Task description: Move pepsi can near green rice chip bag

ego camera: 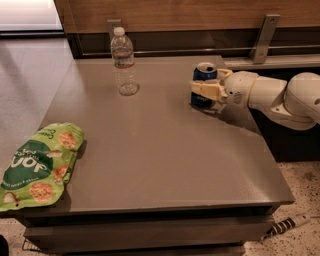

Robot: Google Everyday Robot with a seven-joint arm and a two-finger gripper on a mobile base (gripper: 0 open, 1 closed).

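**Gripper closing on the pepsi can at the table's far right**

Gripper point(205, 81) at the far right part of a grey-brown table point(165, 155), with its two fingers set on either side of the pepsi can point(202, 75). One tan finger point(205, 90) lies across the front of the can at about mid-height. The other reaches behind the can near its silver rim. The fingers are still closing around the can, which stands upright between them with its base at the tabletop, where a small shadow shows beneath it.

The arm point(265, 92) comes in from the right edge of the view. It is white and rounded, held nearly level just above the table, with the wrist pointing left toward the can. A large, rounded joint point(305, 95) sits at the right, beyond the table's edge, and the forearm slopes up slightly from it to the wrist.

The green rice chip bag point(37, 167) lies flat at the near left corner, partly overhanging the left edge. It is well apart from the can, almost the whole table away on the diagonal. Its dark green panel and pictures of round tan chips face up.

A clear plastic water bottle point(124, 62) stands upright near the far edge, left of the can. Behind the table runs a wooden wall panel point(200, 10) with a slanted metal bracket point(262, 37). A striped cable point(287, 226) lies on the speckled floor at the lower right.
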